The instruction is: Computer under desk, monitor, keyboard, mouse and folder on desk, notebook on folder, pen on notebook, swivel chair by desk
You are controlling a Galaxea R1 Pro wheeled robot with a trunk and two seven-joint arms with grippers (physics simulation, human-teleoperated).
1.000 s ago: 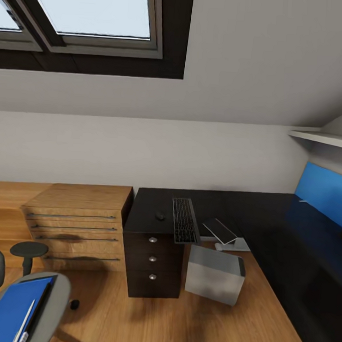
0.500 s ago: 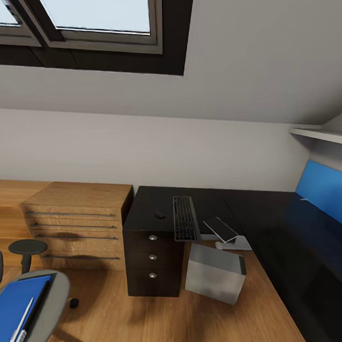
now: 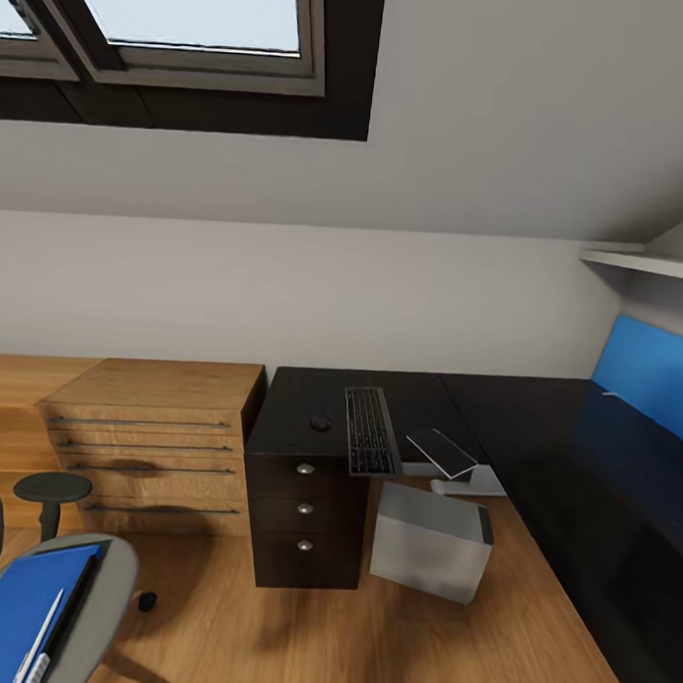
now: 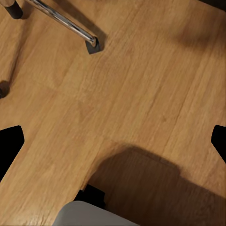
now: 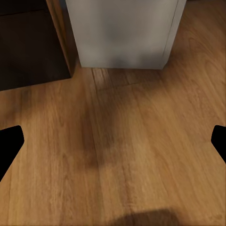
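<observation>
At the lower left of the head view, the grey-upholstered swivel chair point(image 3: 108, 595) stands on the wooden plank floor point(image 3: 366, 633). The flat bright blue folder point(image 3: 17, 615) lies on its seat, with the thin dark-covered notebook point(image 3: 76, 598) along the folder's right edge and the thin white pen point(image 3: 42, 634) lying on the folder. Behind the chair stands a wooden dresser with bar handles point(image 3: 151, 432), just beside the left end of the long black glossy L-shaped desk point(image 3: 537, 432). On that end, above the drawer unit with round silver knobs point(image 3: 305, 510), the small black rounded mouse point(image 3: 320, 423) sits just left of the slim silver-framed keyboard with black keys point(image 3: 369, 431). Right of the keyboard, the flat black monitor point(image 3: 442, 452) lies tilted at the desk's inner front edge. The light grey boxy computer tower point(image 3: 431, 541) stands on the floor below it, beside the drawer unit. A blue wall panel point(image 3: 648, 378) runs along the desk's far right edge.

The left gripper point(image 4: 113, 141) and the right gripper point(image 5: 113, 141) each hang over bare floor, fingers spread wide and holding nothing.
</observation>
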